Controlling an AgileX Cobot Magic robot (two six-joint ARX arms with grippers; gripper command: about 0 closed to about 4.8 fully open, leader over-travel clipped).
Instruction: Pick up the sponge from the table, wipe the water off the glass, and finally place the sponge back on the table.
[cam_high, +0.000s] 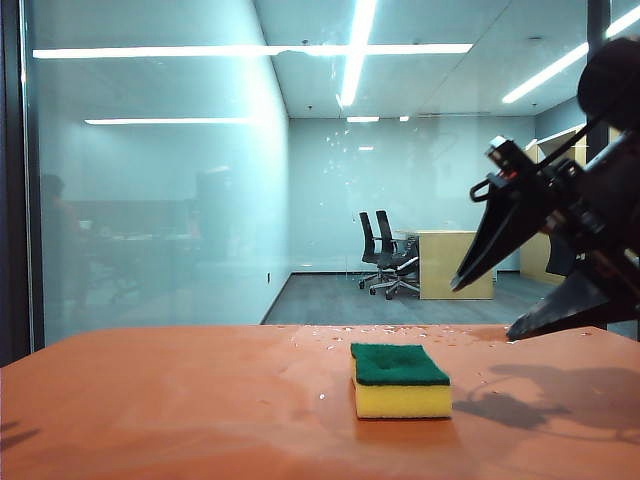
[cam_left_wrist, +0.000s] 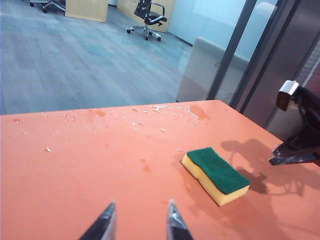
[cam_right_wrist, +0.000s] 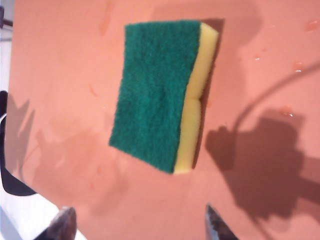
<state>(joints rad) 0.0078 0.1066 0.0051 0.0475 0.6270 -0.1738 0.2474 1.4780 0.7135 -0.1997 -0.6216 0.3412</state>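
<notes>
Exterior view: sponge (cam_high: 401, 381) lies green-side up well in from the table's (cam_high: 150, 410) far edge; right gripper (cam_high: 500, 300) hangs beside it, jaws spread. Left wrist view: left gripper (cam_left_wrist: 139, 222) open, empty. Right wrist view: centre jaws across the sponge's (cam_right_wrist: 160, 92) narrow sides before closing.

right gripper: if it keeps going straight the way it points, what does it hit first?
Most likely the sponge. The right gripper is open, angled down at the table, and the sponge lies green side up ahead of its jaws. Depth is unclear, so it might meet bare table just short of it.
</notes>
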